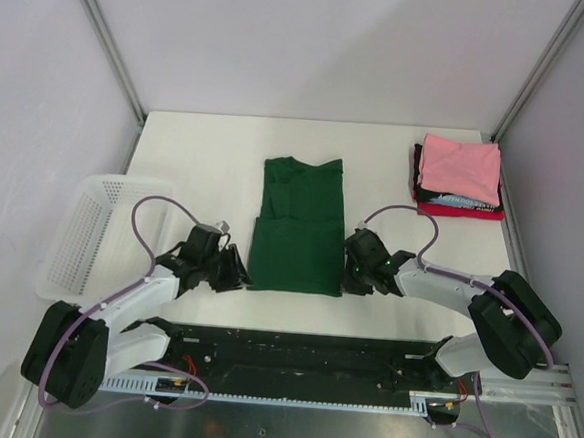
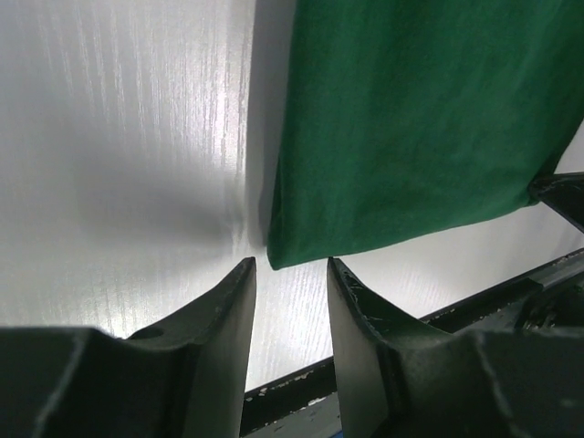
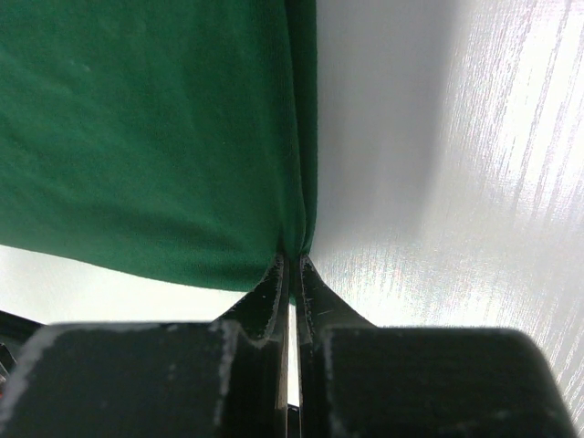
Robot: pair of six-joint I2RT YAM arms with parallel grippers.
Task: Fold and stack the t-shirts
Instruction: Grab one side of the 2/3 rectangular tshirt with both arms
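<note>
A dark green t-shirt (image 1: 297,226) lies flat mid-table, folded into a rectangle with its near hem toward the arms. My left gripper (image 1: 236,271) sits at the near left corner. In the left wrist view it (image 2: 290,265) stands open, and the shirt's corner (image 2: 274,255) lies just beyond the fingertips, not gripped. My right gripper (image 1: 351,271) is at the near right corner. In the right wrist view it (image 3: 292,260) is shut, pinching the green cloth (image 3: 146,137) at its edge. A stack of folded t-shirts (image 1: 459,176), pink on top over black and red, rests at the back right.
A white mesh basket (image 1: 91,230) stands at the table's left edge beside the left arm. The black rail (image 1: 293,354) runs along the near edge just behind both grippers. Frame posts and walls close in the back and sides.
</note>
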